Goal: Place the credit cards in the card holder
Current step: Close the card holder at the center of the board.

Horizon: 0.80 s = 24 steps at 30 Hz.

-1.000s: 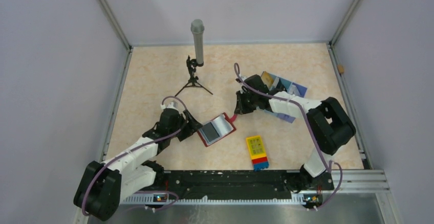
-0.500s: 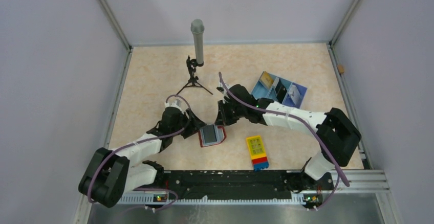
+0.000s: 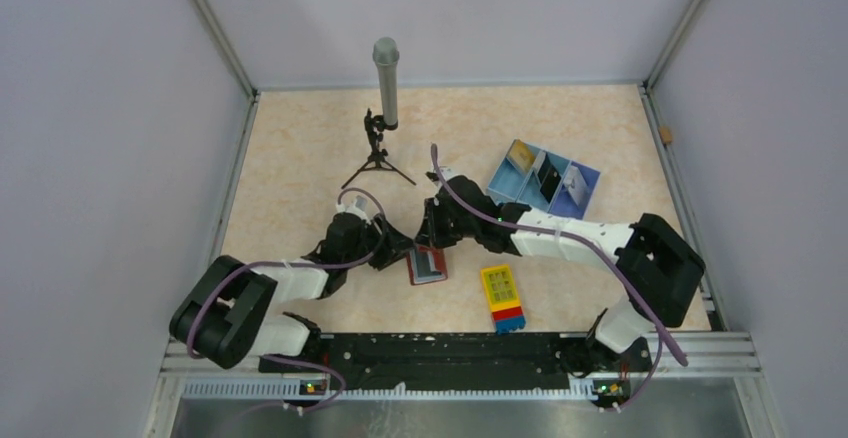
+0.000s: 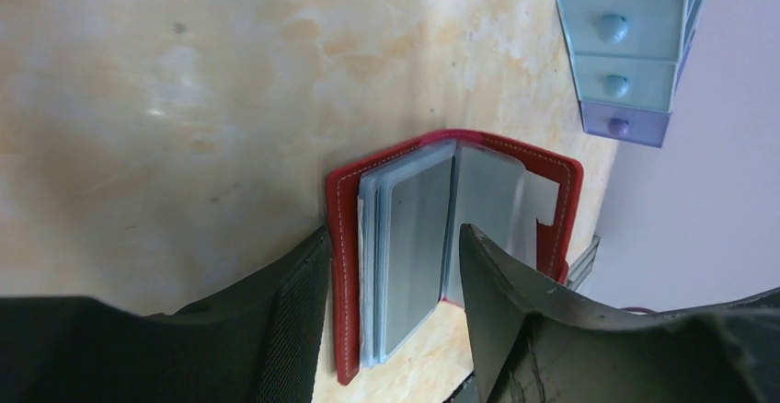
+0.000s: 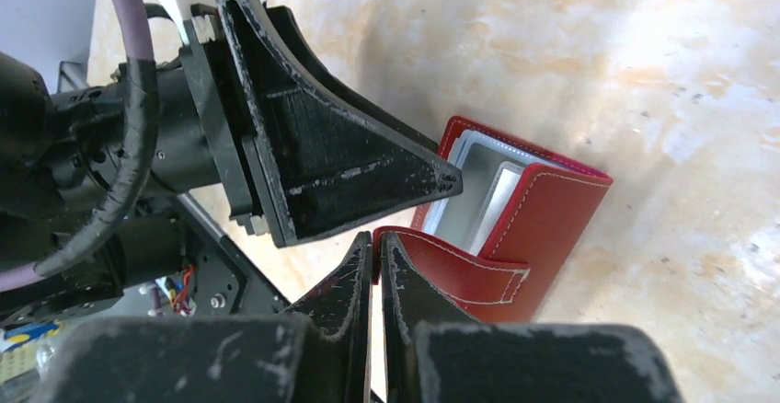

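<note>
The dark-red card holder (image 3: pixel 430 266) stands half folded on the table between both grippers. Its blue-grey pockets show in the left wrist view (image 4: pixel 497 182). My left gripper (image 3: pixel 395 251) is open (image 4: pixel 394 231); its fingers straddle the holder's left cover and pocket stack. My right gripper (image 3: pixel 435 241) is shut (image 5: pixel 377 242) on the end of the red closure tab (image 5: pixel 460 270) and holds that cover (image 5: pixel 552 219) up. The yellow-gold card (image 3: pixel 520 158), dark card (image 3: pixel 548 178) and pale card (image 3: pixel 573 186) lie in the light-blue tray (image 3: pixel 501 165).
A yellow, red and blue block (image 3: pixel 503 298) lies just right of the holder near the front. A grey cylinder on a small black tripod (image 3: pixel 383 108) stands at the back left. The tray's side with small knobs shows in the left wrist view (image 4: pixel 625 44). Walls enclose the table.
The right gripper came left from the tray, took the closure tab and folded the flat-open holder half shut. The left gripper followed to the right, staying at the holder's left edge.
</note>
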Available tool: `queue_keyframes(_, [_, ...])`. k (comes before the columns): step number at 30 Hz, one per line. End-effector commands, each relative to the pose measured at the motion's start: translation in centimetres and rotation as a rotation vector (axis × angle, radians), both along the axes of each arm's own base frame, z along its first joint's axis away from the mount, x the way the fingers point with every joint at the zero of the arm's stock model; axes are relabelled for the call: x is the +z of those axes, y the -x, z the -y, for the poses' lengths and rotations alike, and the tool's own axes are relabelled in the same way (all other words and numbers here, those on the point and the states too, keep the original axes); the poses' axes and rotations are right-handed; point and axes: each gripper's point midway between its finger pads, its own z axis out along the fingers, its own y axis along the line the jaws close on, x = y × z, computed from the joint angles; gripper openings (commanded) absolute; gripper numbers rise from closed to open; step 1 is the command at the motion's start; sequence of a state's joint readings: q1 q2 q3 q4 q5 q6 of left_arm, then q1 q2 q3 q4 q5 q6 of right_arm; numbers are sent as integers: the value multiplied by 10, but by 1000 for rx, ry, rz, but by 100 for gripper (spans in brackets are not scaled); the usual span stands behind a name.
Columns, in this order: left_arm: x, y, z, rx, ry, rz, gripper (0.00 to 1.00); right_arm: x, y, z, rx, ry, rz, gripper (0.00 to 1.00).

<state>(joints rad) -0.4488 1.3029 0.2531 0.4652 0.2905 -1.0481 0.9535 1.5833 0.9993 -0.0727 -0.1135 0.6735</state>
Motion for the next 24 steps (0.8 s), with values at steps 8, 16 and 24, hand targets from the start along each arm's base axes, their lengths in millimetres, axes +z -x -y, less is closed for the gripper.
queue_keyframes(8, [9,-15,35,-8,60,59,55,12,-32,44,-205,23,86,0])
queue_keyframes(16, [-2,-6,-12,92,-161,69,60,-7,-27,20,-132,-27,25,0])
queue_keyframes(24, [3,7,-21,92,-134,62,61,-24,-14,-5,-80,-69,-24,0])
